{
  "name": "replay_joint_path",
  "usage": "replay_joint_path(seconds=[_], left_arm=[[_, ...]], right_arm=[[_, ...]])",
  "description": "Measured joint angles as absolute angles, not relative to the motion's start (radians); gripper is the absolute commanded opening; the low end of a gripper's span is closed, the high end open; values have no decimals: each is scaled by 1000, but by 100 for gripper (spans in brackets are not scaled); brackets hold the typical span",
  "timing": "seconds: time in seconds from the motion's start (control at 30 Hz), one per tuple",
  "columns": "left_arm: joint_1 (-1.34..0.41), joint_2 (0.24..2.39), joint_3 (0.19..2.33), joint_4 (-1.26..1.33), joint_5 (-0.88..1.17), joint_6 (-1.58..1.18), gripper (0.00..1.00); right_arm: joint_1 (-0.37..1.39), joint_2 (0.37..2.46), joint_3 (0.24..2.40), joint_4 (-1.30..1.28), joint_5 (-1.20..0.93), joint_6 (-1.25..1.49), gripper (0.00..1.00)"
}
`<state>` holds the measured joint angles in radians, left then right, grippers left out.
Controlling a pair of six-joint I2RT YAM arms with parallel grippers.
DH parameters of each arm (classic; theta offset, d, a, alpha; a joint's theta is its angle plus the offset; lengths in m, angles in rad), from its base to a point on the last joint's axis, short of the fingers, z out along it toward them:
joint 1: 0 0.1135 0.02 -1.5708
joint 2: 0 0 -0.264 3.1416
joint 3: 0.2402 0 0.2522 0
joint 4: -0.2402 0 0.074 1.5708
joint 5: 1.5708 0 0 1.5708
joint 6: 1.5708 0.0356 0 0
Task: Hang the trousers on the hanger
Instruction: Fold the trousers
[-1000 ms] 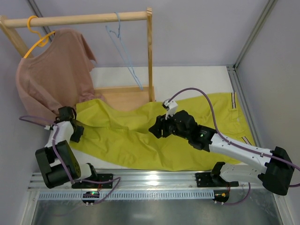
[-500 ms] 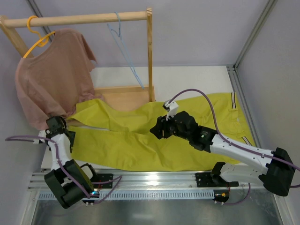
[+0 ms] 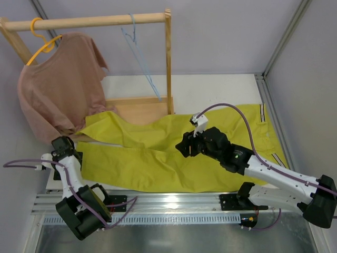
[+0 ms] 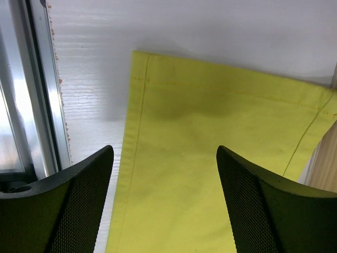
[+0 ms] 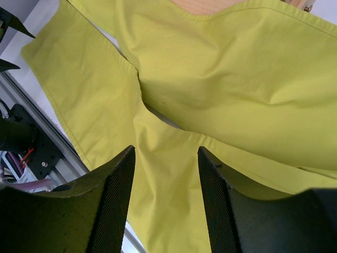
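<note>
Trousers (image 3: pixel 158 158) lie flat on the white surface (image 3: pixel 210 89), legs pointing left. The blue hanger (image 3: pixel 139 58) hangs up on the wooden rail (image 3: pixel 89 22), well apart from them. The left fingers (image 4: pixel 79 200) are spread over the leg hem and the right fingers (image 5: pixel 113 200) are apart above the crotch, both empty. I'd pinch the hem edge squarely and not bunch it. Compared to a second ago, the left arm has backed out to the hem and opened up, and the leg lies flatter.
</note>
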<state>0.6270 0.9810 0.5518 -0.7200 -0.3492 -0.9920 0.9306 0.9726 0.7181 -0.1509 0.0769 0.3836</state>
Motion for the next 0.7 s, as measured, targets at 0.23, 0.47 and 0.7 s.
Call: replay_joint_path(seconds=[0.23, 0.47, 0.7], left_arm=[[629, 989, 546, -712, -381, -996, 82], [629, 1017, 539, -698, -392, -996, 78], [629, 1058, 477, -617, -362, -1022, 75]], right_arm=[[925, 962, 710, -174, 88, 368, 54], [919, 910, 706, -191, 104, 361, 54], [916, 842, 681, -203, 116, 361, 54]])
